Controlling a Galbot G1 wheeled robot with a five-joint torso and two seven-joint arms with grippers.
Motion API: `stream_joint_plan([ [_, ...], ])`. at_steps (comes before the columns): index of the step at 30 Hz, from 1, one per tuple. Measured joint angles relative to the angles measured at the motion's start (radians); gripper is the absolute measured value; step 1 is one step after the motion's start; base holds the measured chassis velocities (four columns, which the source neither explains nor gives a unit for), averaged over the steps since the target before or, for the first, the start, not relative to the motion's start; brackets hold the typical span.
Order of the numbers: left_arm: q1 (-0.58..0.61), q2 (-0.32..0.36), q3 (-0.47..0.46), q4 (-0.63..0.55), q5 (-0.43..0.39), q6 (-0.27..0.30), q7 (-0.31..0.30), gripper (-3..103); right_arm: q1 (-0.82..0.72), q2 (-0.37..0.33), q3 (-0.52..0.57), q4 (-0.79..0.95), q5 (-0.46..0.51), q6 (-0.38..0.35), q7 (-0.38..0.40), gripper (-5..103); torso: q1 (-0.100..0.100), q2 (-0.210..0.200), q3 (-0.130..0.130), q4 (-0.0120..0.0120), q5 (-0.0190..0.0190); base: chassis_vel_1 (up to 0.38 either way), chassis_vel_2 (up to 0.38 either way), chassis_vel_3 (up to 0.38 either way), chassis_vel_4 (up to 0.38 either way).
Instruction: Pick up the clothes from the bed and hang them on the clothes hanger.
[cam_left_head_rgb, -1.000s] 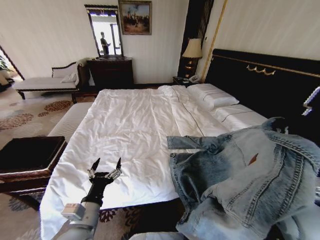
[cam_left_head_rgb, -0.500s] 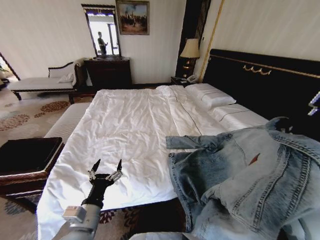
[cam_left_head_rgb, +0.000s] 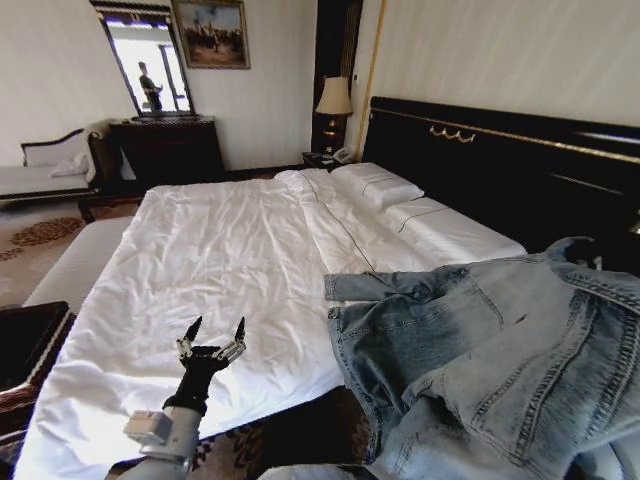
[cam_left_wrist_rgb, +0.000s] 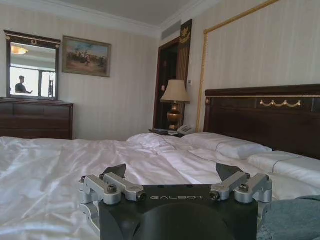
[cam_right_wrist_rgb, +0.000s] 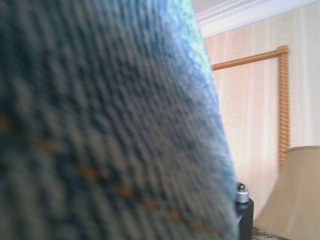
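Hovering left end effector (cam_left_head_rgb: 211, 333) | fingers spread, empty | above bed (cam_left_head_rgb: 230, 250)

Illumination is daylight-level and even. The bed (cam_left_head_rgb: 230, 250) sheets reflect strongly and approach overexposure at the centre, with soft shadows in the creases. The mirror (cam_left_head_rgb: 145, 68) beyond the foot side of the bed shows a bright window reflection with clipped highlights. The lamp (cam_left_head_rgb: 333, 97) beside the headboard (cam_left_head_rgb: 500, 165) is unlit and adds no glow; the headboard itself renders nearly black with faint sheen.

The head view shows wide-angle distortion: wall lines lean near the frame edges. In the right wrist view, denim jacket (cam_right_wrist_rgb: 100, 125) fabric lies too near the lens and is fully defocused.
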Motion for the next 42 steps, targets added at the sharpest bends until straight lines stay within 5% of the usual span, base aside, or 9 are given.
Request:
stream_joint_plan([
  [42,-0.03,0.024,0.003,0.0,-0.031,0.003,0.012,100,-0.024,0.105,0.165,0.0,-0.026,0.052,-0.016,14,0.0,0.0,0.0,0.0001,0.0,-0.128,-0.126,-0.13,-0.126],
])
